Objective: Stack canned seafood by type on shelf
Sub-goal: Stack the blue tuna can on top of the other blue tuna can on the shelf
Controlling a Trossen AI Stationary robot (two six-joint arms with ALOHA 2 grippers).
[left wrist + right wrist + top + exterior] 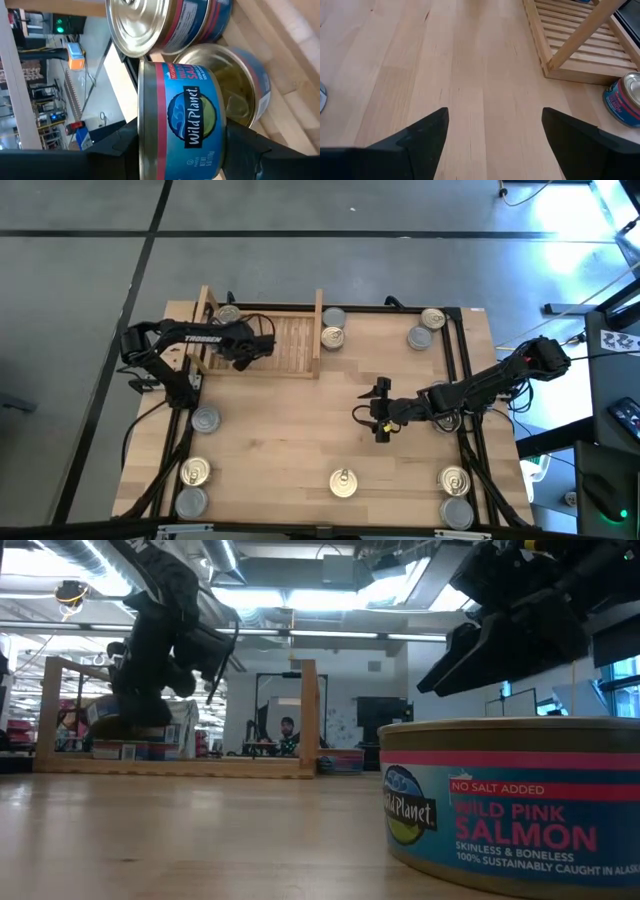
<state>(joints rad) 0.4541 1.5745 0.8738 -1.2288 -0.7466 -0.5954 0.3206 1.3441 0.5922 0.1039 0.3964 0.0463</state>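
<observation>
The shelf [285, 345] stands at the table's far left. My left gripper [245, 350] hangs over its left half, shut on a blue-labelled can [180, 120]. Right behind that can, a can with a golden top [225, 85] stands on the shelf's slats [295, 45]. Beside it are two stacked cans, the upper [150, 25] with a pale metal top. In the high view one shelf can [227, 315] shows in the far left corner. My right gripper [380, 418] hovers open over bare tabletop right of centre, nothing between its fingers [420, 140]. My left gripper pinches the blue can between its two fingers [112, 147], one on each flat end, the rim [142, 150] right beside one finger. The fingers come slanting down toward the table's left. The label wall faces the wrist camera. Whether the can touches the golden-topped can behind it, I cannot tell.
Two cans [332, 330] stand just right of the shelf, two more [425, 328] at the far right. Others sit along the left edge [205, 418], [195, 471] and near edge [344, 482], [453, 478]. A salmon can [510, 805] fills the low view's foreground.
</observation>
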